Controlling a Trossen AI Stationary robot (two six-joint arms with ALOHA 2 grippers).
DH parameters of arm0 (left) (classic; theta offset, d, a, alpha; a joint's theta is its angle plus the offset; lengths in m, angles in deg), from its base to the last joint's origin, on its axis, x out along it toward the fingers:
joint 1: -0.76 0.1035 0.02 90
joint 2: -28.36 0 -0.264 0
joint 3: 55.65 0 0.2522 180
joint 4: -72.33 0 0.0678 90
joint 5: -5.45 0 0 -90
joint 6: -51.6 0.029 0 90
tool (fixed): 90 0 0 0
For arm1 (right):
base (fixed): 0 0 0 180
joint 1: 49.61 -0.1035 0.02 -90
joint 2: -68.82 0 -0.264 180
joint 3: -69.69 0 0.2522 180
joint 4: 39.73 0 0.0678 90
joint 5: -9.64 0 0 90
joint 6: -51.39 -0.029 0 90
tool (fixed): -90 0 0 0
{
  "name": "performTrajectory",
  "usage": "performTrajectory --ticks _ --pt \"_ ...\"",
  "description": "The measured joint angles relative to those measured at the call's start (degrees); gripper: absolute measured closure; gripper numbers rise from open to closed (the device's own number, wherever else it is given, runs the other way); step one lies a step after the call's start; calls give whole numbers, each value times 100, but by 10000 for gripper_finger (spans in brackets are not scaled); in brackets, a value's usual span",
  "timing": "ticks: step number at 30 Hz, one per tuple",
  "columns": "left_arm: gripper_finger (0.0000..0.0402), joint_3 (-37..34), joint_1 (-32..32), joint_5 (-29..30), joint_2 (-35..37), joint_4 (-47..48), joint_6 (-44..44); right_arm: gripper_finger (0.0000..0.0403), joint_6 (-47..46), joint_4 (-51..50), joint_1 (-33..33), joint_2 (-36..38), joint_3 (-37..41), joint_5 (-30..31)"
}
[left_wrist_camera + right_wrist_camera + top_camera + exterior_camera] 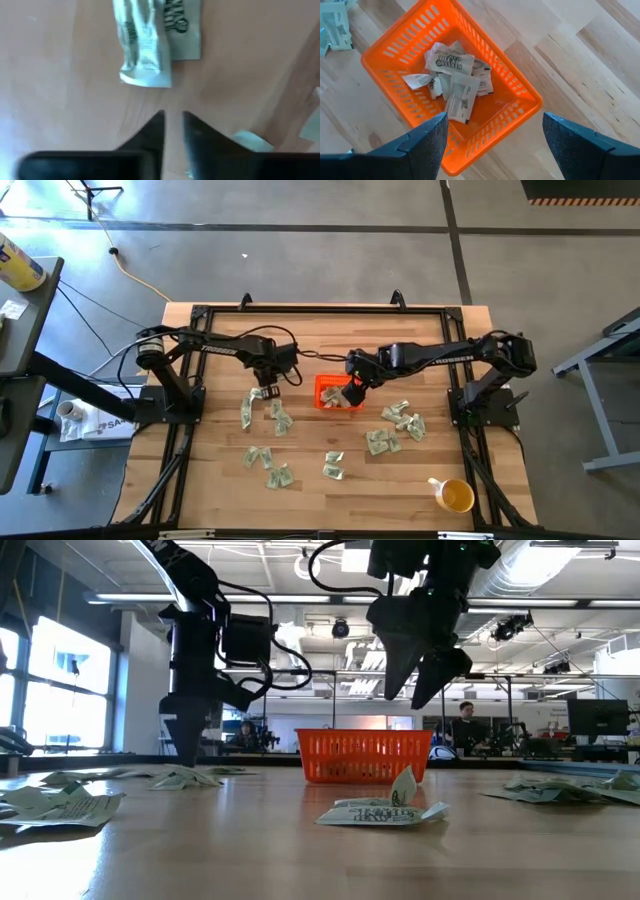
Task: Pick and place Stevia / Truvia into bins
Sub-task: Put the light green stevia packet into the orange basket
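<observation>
Pale green and white Stevia packets lie scattered on the wooden table: several near my left gripper, a cluster at the right, and more toward the near edge. The orange bin stands mid-table with several packets inside. My left gripper points straight down close over bare wood. Its fingers are a narrow gap apart with nothing between them, and two packets lie just ahead of it. My right gripper hangs wide open above the bin, holding nothing.
A yellow cup stands at the near right corner of the table. Two packets lie in front of the bin toward the near edge. Black frame rails run around the table's edges.
</observation>
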Motion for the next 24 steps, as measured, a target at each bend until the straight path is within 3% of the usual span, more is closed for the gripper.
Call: performTrajectory --ticks 6,11,15,24 --pt "147 0 2 260 0 -135 41 92 70 0 152 0 0 -107" --pt "89 0 0 -293 0 -418 339 91 105 0 254 0 0 -238" --pt "94 2 5 -382 0 -661 521 92 105 0 319 0 0 -327" --pt "174 2 377 -233 -2 -632 856 92 5 -2 423 0 0 -468"
